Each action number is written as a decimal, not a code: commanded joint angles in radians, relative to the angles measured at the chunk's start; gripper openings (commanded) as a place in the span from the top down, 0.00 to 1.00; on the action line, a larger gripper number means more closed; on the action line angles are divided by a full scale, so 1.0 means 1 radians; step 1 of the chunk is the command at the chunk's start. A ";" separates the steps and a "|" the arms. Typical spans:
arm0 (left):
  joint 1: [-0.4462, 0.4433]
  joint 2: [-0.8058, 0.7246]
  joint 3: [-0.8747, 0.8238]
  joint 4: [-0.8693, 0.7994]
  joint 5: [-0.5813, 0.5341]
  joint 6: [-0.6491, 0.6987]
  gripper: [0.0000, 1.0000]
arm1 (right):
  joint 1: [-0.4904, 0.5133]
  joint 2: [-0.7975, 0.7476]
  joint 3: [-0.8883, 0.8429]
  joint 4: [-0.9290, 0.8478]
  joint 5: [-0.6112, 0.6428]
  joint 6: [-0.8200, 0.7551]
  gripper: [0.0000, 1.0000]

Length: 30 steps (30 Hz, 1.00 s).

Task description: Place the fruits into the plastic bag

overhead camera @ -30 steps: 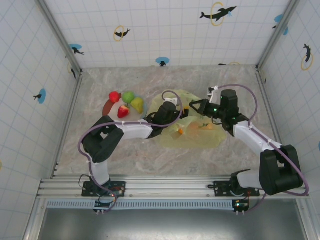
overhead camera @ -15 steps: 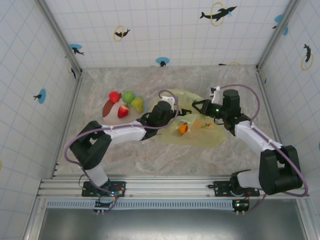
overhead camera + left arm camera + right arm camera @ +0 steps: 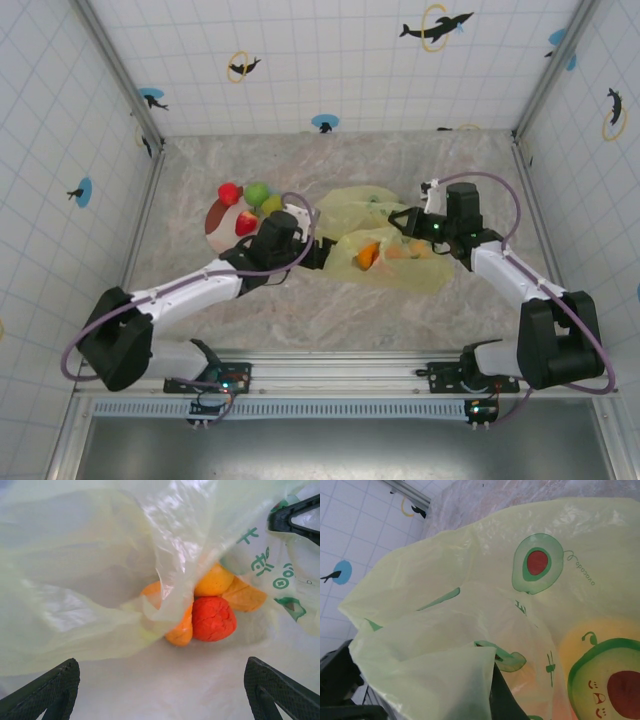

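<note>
The yellow-green plastic bag [image 3: 395, 265] lies mid-table, its mouth facing left. My right gripper [image 3: 403, 221] is shut on the bag's upper edge; the film [image 3: 470, 630] drapes over its dark finger [image 3: 502, 700]. My left gripper [image 3: 322, 252] stands open at the bag's mouth, with nothing between its fingers [image 3: 55, 692]. In the left wrist view I look into the bag [image 3: 75, 580], where a red fruit [image 3: 213, 618], an orange one [image 3: 181, 630] and a yellow-orange one [image 3: 214, 580] lie together. An orange fruit [image 3: 367, 255] shows through the film from above.
A round plate [image 3: 213, 218] at the left holds a red fruit [image 3: 229, 193], a green one [image 3: 258, 192], a yellow-green one [image 3: 272, 204] and a strawberry-like one [image 3: 245, 222]. Tiled walls close in the marble table [image 3: 300, 310] on three sides.
My left arm has drawn back leftward out of the bag, its gripper now at the mouth. The right gripper kept its hold and sank slightly, and the bag's mouth shifted.
</note>
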 commanded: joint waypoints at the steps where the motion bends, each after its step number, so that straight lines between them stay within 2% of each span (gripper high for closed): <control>1: 0.035 -0.068 0.006 -0.137 0.025 0.075 0.14 | -0.010 -0.013 -0.002 -0.019 -0.005 -0.030 1.00; 8: 0.166 -0.204 0.051 -0.243 0.002 0.122 0.13 | -0.012 -0.015 0.006 -0.008 -0.003 -0.025 1.00; 12: 0.278 -0.233 0.085 -0.295 -0.068 0.146 0.12 | -0.012 -0.020 0.004 0.008 -0.005 -0.014 1.00; 16: 0.415 -0.172 0.133 -0.382 -0.115 0.217 0.10 | -0.011 -0.028 0.004 0.007 -0.007 -0.014 1.00; 19: 0.475 -0.108 0.151 -0.406 -0.152 0.254 0.09 | -0.011 -0.033 -0.007 0.048 -0.007 -0.011 1.00; 25: 0.498 0.055 0.211 -0.461 -0.220 0.333 0.02 | -0.011 -0.027 -0.036 0.097 -0.018 0.005 1.00; 30: 0.516 0.190 0.270 -0.508 -0.238 0.364 0.02 | -0.013 -0.018 -0.046 0.112 -0.019 0.003 1.00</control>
